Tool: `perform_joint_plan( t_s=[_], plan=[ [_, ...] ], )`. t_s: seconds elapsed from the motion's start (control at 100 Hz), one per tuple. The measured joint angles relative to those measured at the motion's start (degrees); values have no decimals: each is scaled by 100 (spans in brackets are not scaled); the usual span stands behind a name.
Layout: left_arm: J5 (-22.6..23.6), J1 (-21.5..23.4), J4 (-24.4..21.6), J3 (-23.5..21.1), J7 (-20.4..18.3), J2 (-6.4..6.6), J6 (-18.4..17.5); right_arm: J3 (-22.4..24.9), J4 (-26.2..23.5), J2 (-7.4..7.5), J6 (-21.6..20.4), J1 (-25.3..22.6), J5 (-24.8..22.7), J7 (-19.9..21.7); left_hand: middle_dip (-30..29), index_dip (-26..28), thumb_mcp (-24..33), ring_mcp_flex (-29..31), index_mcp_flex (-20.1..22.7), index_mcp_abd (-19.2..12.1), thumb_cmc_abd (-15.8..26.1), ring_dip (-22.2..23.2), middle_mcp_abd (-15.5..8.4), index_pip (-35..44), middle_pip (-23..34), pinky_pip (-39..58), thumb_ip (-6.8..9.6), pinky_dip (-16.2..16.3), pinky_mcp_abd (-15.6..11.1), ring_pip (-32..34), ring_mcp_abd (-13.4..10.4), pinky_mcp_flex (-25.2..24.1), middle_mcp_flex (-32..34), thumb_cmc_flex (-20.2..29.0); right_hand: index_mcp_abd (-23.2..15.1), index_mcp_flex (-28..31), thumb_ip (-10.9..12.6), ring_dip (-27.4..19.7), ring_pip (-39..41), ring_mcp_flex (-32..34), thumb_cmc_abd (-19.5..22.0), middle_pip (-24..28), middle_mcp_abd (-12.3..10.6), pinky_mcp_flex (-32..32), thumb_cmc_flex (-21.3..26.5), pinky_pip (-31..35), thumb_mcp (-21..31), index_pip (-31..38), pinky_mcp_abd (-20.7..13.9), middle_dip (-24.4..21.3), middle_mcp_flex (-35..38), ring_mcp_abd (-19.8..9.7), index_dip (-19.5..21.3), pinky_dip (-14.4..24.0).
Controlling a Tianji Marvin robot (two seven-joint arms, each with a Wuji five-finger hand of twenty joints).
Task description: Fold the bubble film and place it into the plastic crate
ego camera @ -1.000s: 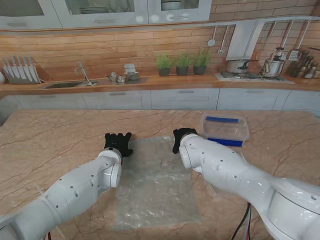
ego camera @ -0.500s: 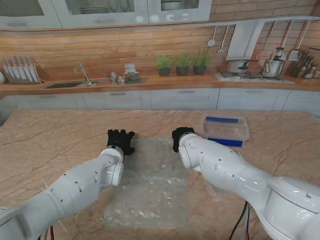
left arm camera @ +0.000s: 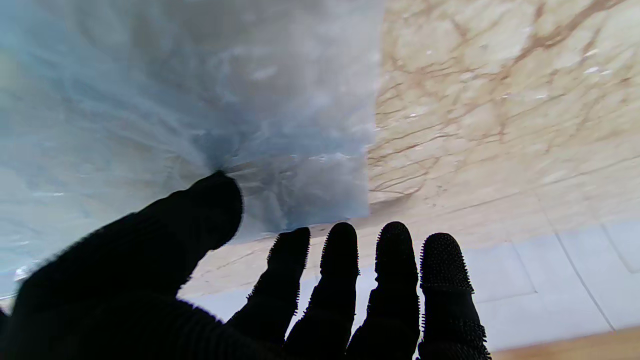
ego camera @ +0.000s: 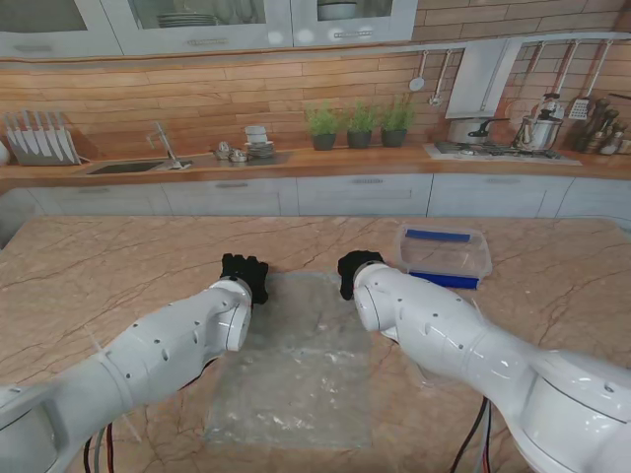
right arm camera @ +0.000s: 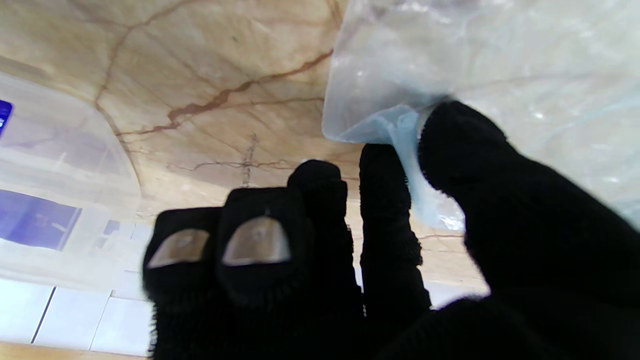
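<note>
Clear bubble film (ego camera: 296, 365) lies flat on the marble tabletop (ego camera: 99, 276), slid leftward since a second ago. Your right robot hand (right arm camera: 400, 210) is pinching its far right corner; your left robot hand (left arm camera: 280, 270) has crept up to the far left corner, thumb on film, fingers spread, no grip yet. Fold not started. Plastic crate (ego camera: 444, 254) sits far right, no readable labels.

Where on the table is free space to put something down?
Bare marble lies left of the bubble film, beyond the left robot hand, and right of the plastic crate. The strip between crate and film is crowded by the right robot hand.
</note>
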Motion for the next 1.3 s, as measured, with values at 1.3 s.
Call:
perform_joint_plan(
  t_s=[1.3],
  plan=[
    [-1490, 1702, -1011, -2557, 1190, -41, -568, 1312, -893, 410, -387, -797, -17, -551, -713, 1288, 32, 3238, 917, -1171, -592, -1038, -439, 4147, -1223, 1464, -549, 675, 319, 914, 2, 1712, 3143, 1726, -397, 51, -10, -598, -2272, -743, 326, -1921, 552, -1643, 668, -1528, 104, -98, 439, -1835, -134, 582, 132, 345]
  ],
)
